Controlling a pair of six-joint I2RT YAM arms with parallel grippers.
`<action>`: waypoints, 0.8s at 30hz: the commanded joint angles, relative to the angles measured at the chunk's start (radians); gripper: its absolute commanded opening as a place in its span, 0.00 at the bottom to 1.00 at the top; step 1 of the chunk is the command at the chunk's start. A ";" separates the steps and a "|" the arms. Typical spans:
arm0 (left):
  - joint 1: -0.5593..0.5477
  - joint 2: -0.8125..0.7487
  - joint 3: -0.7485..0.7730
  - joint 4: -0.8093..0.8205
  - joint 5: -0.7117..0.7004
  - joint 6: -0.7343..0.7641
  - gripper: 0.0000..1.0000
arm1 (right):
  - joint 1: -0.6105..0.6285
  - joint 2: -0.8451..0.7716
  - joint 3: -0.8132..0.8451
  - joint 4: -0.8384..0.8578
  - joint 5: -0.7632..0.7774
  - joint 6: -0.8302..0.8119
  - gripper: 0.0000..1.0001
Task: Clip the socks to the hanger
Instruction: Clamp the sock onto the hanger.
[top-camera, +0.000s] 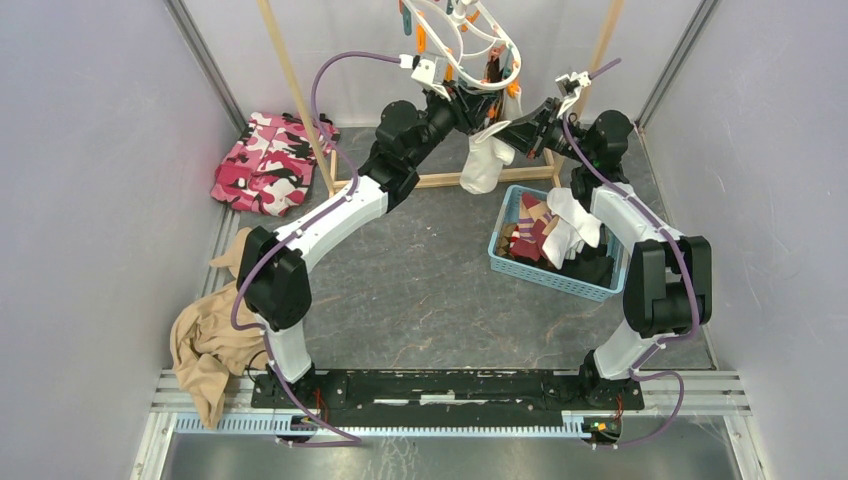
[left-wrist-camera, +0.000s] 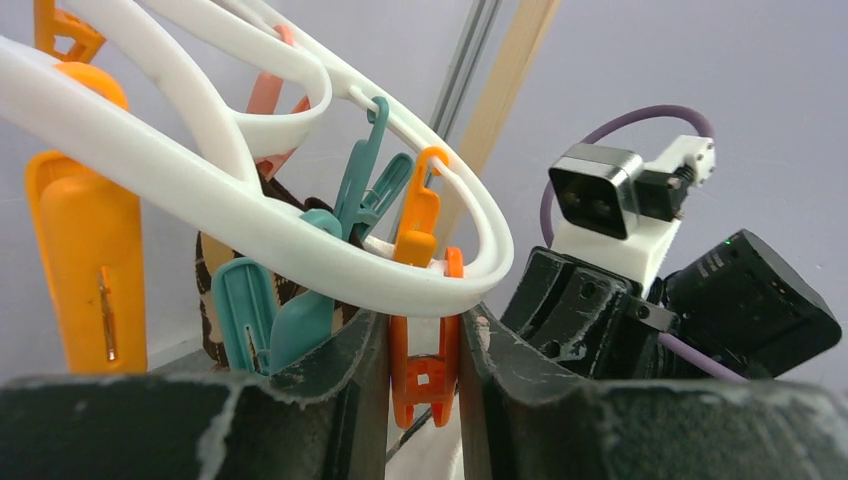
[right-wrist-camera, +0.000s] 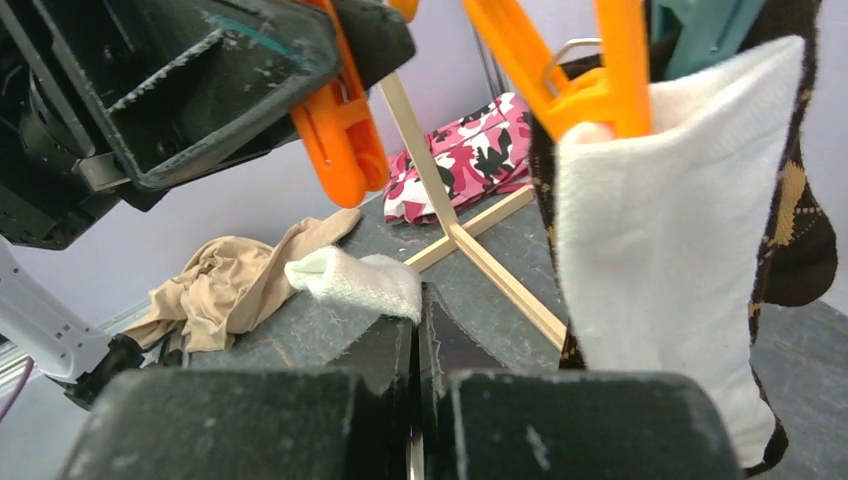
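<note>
Above the far side of the bench (top-camera: 420, 290), between the posts of the wooden rack frame (top-camera: 300, 100), the white hanger (top-camera: 465, 35) is being reached by both arms. Spare socks (top-camera: 545, 235) are being held in the blue basket (top-camera: 545, 278). A loose white sock (right-wrist-camera: 355, 283) is being pinched between the closed fingers of the right tool (right-wrist-camera: 418, 325). An orange clothespin (left-wrist-camera: 418, 385) on the hanger is being clamped by the left tool (left-wrist-camera: 425, 335).
</note>
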 joint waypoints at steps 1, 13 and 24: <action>0.017 -0.065 -0.015 0.098 0.046 -0.056 0.17 | -0.003 -0.018 0.075 -0.142 0.044 -0.020 0.00; 0.022 -0.053 -0.026 0.122 0.087 -0.057 0.17 | 0.003 -0.014 0.110 -0.198 0.080 0.063 0.00; 0.023 -0.041 -0.032 0.126 0.094 -0.043 0.18 | 0.004 -0.013 0.105 -0.119 0.073 0.170 0.00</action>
